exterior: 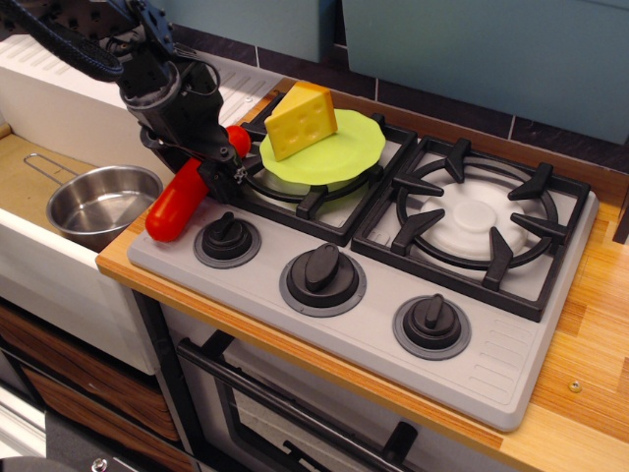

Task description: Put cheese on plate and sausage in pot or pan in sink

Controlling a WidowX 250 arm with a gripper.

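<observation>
Glossy red sausage (189, 189) (rounded ends)

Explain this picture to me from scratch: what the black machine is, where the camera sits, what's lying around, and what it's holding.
One camera looks down from the front at a toy kitchen. The black machine at upper left is a robot arm, and its claw is the grasping end. It is closed around the middle of a red toy sausage, which slants over the left edge of the grey stove. On the stove's left burner sits a green plate with a yellow cheese wedge on it. Left of the stove is a sink holding an empty steel pot.
</observation>
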